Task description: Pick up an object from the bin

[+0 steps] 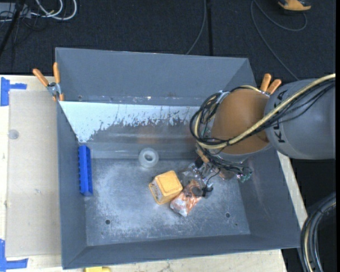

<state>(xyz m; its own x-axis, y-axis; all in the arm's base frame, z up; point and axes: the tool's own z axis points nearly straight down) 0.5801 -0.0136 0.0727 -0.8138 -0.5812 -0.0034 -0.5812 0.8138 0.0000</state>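
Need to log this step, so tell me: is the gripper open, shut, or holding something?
Gripper: cannot be told from this view. It is low in the bin, at the crumpled clear-and-orange wrapper beside the yellow block.

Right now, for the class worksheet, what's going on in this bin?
A robot arm reaches in from the right, its jaws low at a crinkly orange-and-clear packet near the bin's middle. A yellow block lies right beside the packet; a blue bar and a small ring lie apart. Nothing looks lifted yet.
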